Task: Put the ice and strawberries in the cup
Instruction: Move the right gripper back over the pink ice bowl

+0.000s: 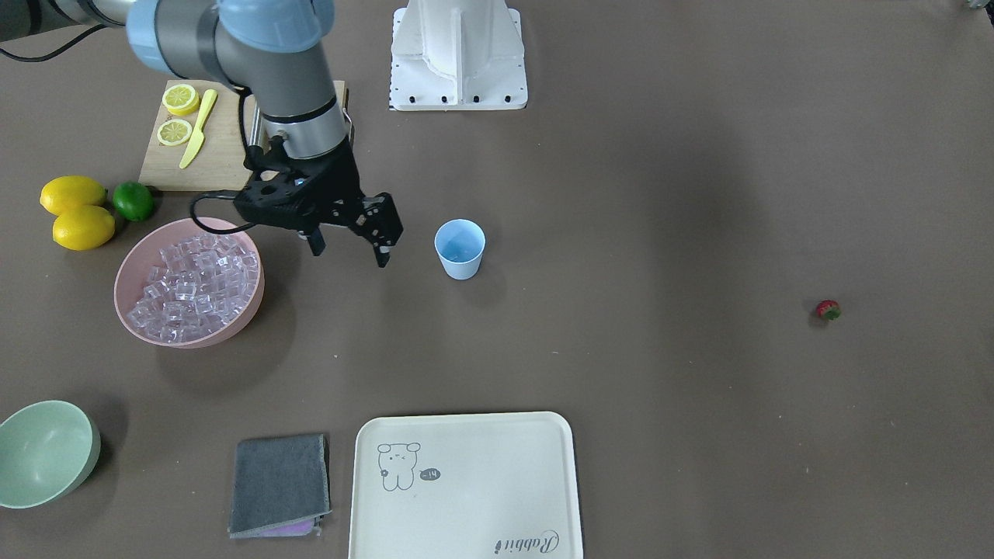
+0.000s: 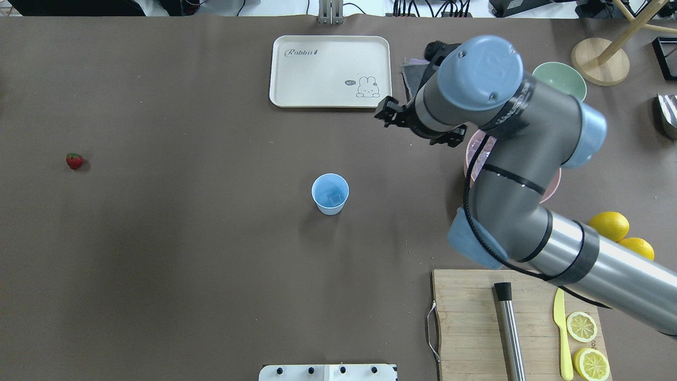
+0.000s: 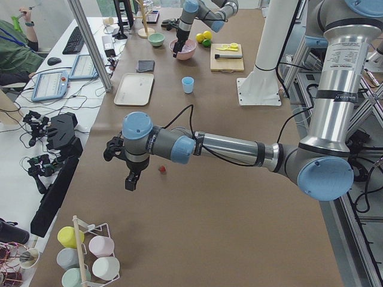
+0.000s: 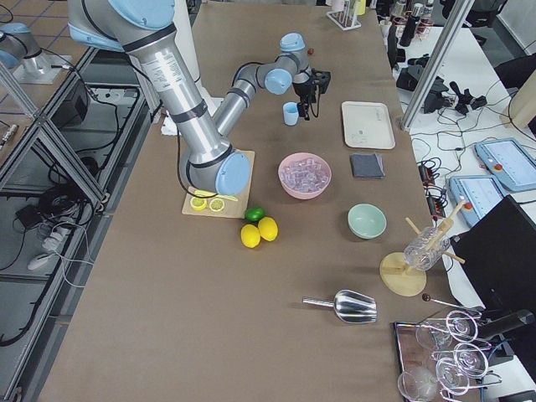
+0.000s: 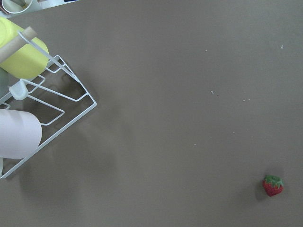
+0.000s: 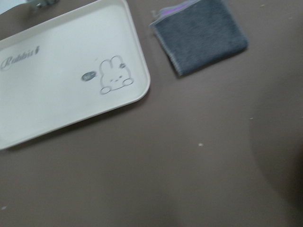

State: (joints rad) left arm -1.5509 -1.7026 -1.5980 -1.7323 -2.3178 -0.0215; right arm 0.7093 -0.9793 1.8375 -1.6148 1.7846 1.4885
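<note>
Brown surface [image 1: 660,194] spreads wide, with the task's things set far apart on it. By my reading the job is barely begun.

The pink bowl [image 1: 203,340] on the robot's right holds nearly all the ice [image 1: 194,287], a full heap of clear cubes. The cup [image 1: 460,260] stands upright near the middle. The overhead view shows what looks like one cube [image 2: 332,198] at its bottom, though I cannot be sure of more than that. So a first bit of ice seems to be in, and more may be wanted. The strawberry [image 1: 828,310] is not yet in. It lies on the bare surface far off on the robot's left, well apart from the cup.

The right fingers [image 1: 379,233] are spread and hold nothing. They hang above the surface between bowl and cup, touching neither.

The left fingers [image 3: 130,179] show only in the side view, pointing down with the strawberry near them on the surface. I cannot tell whether they are spread or pressed together. The left wrist view puts the strawberry low in its right corner, with no fingers in sight. From that I judge the fingers are beside the fruit rather than over it.
</note>
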